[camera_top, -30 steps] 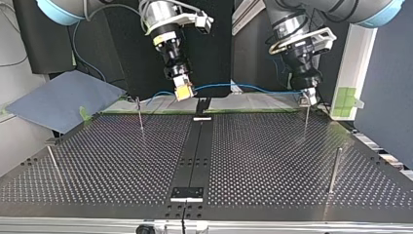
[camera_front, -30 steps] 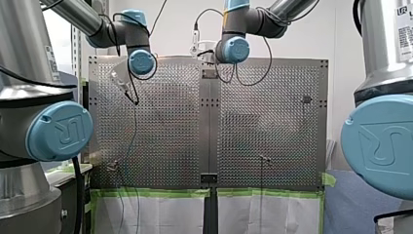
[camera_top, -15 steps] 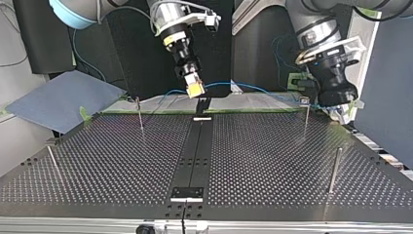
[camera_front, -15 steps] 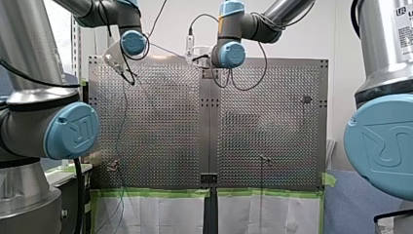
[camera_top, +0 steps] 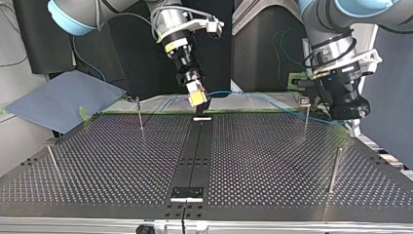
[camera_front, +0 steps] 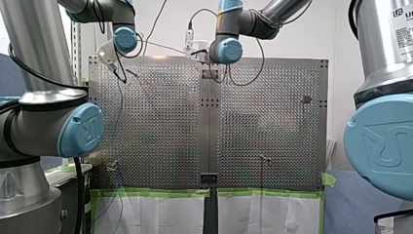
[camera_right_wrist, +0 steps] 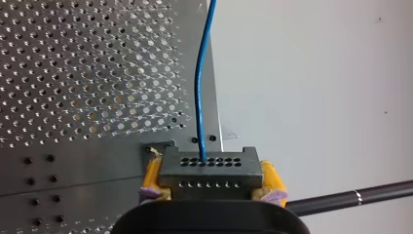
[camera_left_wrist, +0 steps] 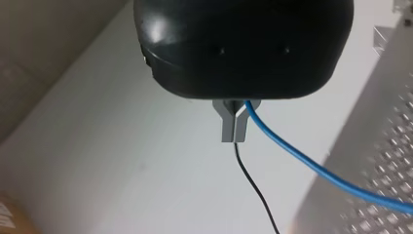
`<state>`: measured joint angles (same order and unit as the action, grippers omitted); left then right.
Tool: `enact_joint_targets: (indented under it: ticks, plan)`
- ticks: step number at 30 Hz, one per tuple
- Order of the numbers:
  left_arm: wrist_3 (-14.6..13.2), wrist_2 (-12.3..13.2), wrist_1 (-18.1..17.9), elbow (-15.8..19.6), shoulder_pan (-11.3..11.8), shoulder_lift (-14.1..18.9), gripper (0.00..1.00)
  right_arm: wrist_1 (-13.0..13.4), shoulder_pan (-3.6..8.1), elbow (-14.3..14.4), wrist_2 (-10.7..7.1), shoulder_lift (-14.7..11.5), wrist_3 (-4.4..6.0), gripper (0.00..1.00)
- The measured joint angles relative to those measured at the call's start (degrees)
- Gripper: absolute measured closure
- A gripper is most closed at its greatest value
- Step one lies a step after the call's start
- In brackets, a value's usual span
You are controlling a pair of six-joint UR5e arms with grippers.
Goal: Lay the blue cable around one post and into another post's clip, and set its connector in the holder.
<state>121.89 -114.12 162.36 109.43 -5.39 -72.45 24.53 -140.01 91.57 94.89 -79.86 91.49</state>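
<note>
**Operator:** What was the tool state, and where was the cable?

**Technician:** My right gripper (camera_right_wrist: pixel 212 181) clamped the connector (camera_right_wrist: pixel 209 168) between its yellow pads (camera_right_wrist: pixel 152 176). It hung above the middle of the table's (camera_top: pixel 97 161) far edge, as the top view shows it. The blue cable (camera_right_wrist: pixel 198 87) left the connector's face. My left gripper (camera_left_wrist: pixel 233 127) had its metal fingers (camera_left_wrist: pixel 227 129) drawn narrow, with the cable passing through at their root. It hung near the table's far right corner in that view. Between the two grippers the cable ran clear of the surface and passed near the clip post (camera_top: pixel 306 114).

**Operator:** Which failure modes applied?

**Technician:** Three, by judgement.
1. A connector lowered out of line with the holder (camera_top: pixel 202 111) could jam or seat skewed.
2. Excess pull from my left arm could twist the connector in the pads.
3. A cable carried too high could pass over the clip instead of seating in it.

**Operator:** What could not be confirmed?

**Technician:**
- The right gripper covered most of the holder.
- Whether the cable touched the post or its clip could not be told.
- A thin black line (camera_left_wrist: pixel 253 190) below those fingers could not be identified.
</note>
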Motion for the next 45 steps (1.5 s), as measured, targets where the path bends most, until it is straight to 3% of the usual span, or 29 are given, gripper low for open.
enact_joint_targets:
  ticks: [12, 19, 24, 31, 45]
  plan:
    - [1.6, 6.7, -0.3, -3.2, 6.8, -5.5, 1.0, -4.4, -0.46, -6.4, -0.67, 5.1, -0.27, 1.0]
    - [3.2, 7.5, -2.1, -5.3, 10.3, -7.5, 1.0, -6.2, -0.63, -10.1, -0.74, 6.6, -0.49, 1.0]
    - [5.1, 7.7, -3.7, -6.7, 13.0, -9.4, 1.0, -8.2, -1.06, -12.5, -0.71, 8.2, -1.63, 1.0]
    - [7.9, 9.4, -5.3, -8.1, 14.8, -11.1, 1.0, -10.1, -1.59, -16.1, -0.68, 10.0, -2.3, 1.0]
    - [9.2, 10.8, -7.3, -8.6, 17.0, -15.3, 1.0, -12.1, -1.76, -22.7, -0.59, 13.4, -1.93, 1.0]
